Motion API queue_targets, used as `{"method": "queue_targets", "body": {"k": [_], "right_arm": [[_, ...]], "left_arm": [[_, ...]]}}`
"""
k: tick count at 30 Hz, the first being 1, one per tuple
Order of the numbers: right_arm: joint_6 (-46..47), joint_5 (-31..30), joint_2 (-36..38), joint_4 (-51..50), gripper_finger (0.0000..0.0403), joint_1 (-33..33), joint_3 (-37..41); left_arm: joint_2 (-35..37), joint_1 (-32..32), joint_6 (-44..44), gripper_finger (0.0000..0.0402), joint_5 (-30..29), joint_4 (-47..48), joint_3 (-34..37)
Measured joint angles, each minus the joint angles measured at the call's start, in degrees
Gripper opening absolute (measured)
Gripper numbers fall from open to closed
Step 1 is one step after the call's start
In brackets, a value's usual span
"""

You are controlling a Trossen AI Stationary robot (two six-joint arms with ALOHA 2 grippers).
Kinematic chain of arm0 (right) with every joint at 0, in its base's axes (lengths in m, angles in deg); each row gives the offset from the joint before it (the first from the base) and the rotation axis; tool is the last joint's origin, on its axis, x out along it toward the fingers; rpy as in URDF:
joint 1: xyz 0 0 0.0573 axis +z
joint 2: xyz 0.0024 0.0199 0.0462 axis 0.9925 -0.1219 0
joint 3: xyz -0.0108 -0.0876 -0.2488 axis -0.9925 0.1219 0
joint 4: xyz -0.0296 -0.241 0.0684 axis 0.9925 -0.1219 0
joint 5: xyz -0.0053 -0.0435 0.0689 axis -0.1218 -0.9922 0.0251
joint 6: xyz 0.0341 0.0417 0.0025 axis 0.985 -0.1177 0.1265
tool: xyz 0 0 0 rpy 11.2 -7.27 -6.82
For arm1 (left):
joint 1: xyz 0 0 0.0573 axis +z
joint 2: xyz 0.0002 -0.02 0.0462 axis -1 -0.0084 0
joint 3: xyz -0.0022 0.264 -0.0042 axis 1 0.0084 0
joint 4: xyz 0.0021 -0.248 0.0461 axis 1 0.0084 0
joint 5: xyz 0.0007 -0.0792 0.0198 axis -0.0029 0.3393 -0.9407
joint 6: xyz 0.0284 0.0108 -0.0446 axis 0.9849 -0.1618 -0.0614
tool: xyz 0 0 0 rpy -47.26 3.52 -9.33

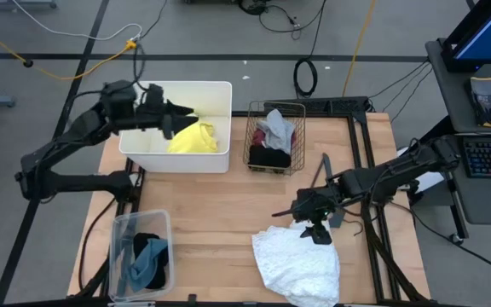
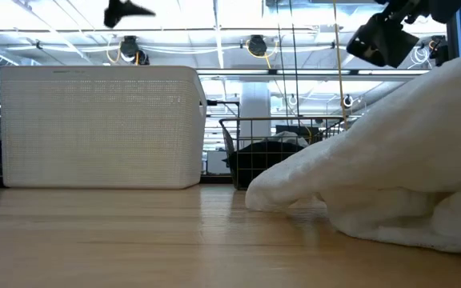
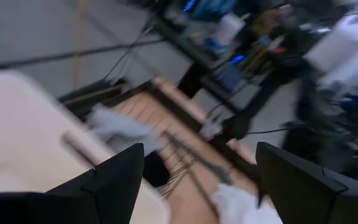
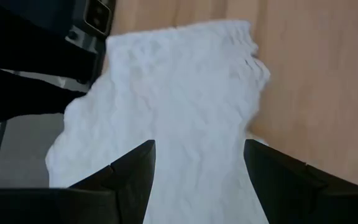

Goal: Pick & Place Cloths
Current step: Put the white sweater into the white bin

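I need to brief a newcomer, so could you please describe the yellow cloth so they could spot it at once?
Start at the big white bin at the table's far left corner. The yellow cloth lies crumpled inside it, just below the left arm's open tool. It is the only cloth in that bin and the only yellow one anywhere.

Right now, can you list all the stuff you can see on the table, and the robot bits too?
white bin: one, white, far left of table
yellow cloth: one, yellow, inside the white bin
wire basket: one, dark, far middle of table
basket cloths: a pile, grey, maroon and black, in the wire basket
clear tub: one, see-through, near left corner
tub cloths: a pile, black and blue-grey, in the clear tub
white lacy cloth: one, white, near right
left tool: open, empty, above the white bin
right tool: open, empty, over the white lacy cloth
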Motion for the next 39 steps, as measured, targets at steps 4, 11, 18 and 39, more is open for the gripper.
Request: {"method": "queue_targets", "body": {"k": [4,11,18,39], "right_arm": [[-0.1,-0.2,0.0,6.7,0.0238,0.7,2.7],[-0.3,-1.5,-3.1,8.6,0.0238,1.5,3.8],[-2.7,-1.7,-10.1,9.6,0.0238,2.2,3.8],[-6.5,-5.8,-28.8,10.6,0.0214,1.8,3.6]], "left_arm": [[2.8,-4.3,1.8,0.0314,0.0,-4.2,0.0],[4.8,-11.4,4.7,0.0313,0.0,-9.3,0.0],[4.1,-16.8,6.5,0.0319,-0.7,-11.6,0.0],[-4.4,-30.1,6.0,0.0317,-5.7,-20.8,0.0]]}}
